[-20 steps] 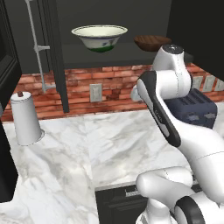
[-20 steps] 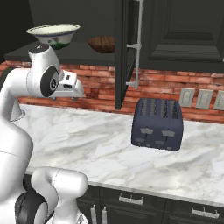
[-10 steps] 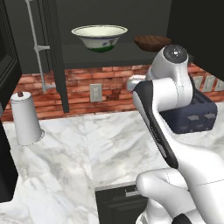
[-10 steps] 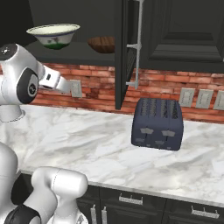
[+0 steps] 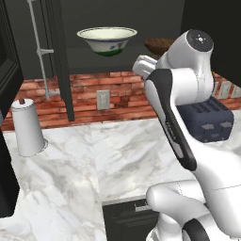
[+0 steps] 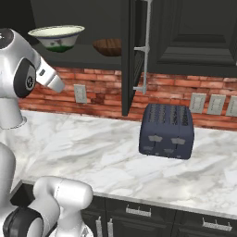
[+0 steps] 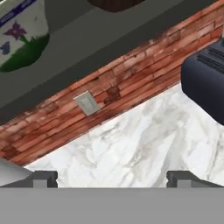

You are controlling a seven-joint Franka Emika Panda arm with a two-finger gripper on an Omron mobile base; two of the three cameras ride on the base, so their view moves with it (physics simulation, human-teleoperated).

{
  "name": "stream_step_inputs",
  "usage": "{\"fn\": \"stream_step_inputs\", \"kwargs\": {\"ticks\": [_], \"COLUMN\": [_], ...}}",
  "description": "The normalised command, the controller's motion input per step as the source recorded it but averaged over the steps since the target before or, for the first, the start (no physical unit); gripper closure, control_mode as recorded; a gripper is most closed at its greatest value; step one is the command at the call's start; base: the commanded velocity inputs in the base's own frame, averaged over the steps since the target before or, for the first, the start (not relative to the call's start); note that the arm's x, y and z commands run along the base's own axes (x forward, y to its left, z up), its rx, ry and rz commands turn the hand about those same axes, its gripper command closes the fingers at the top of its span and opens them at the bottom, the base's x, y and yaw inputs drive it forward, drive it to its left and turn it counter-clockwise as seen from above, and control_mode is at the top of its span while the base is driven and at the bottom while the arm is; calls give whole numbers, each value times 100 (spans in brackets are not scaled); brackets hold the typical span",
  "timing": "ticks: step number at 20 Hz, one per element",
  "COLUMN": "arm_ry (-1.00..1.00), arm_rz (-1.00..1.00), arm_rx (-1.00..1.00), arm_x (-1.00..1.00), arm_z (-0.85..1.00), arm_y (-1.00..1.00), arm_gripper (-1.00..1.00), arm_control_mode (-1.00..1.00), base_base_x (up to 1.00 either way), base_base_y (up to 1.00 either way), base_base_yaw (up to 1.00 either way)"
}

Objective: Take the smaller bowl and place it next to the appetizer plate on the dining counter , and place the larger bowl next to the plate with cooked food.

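End effector (image 7: 112,177) spread wide, empty; judged best raised squarely to the larger bowl on shelf, avoiding the smaller bowl.

The larger bowl (image 5: 107,40) looks like glazed ceramic, cream and smooth, with painted green and blue marks. The smaller bowl (image 6: 108,46) is dark brown wood with a matt look. The tabletop (image 5: 117,155) is polished white marble with grey veins, the wall (image 6: 171,90) behind is rough red brick, and the toaster (image 6: 167,131) looks like matt dark-blue plastic or metal.
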Motion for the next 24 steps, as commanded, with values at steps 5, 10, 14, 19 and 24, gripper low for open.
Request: {"fn": "stream_step_inputs", "kwargs": {"ticks": [5,10,14,19,24], "arm_ry": [-7,-40,-31,4,14], "arm_rz": [0,0,0,0,-1], "arm_rx": [21,7,14,15,3], "arm_x": [5,0,0,0,30], "arm_z": [26,33,56,48,5], "arm_y": [31,25,6,0,0], "arm_gripper": [-100,-100,-100,-100,-100], "arm_control_mode": [-100,-100,-100,-100,-100], "base_base_x": [0,0,0,0,0], "base_base_y": [0,0,0,0,0], "base_base_yaw": [0,0,0,0,0]}}
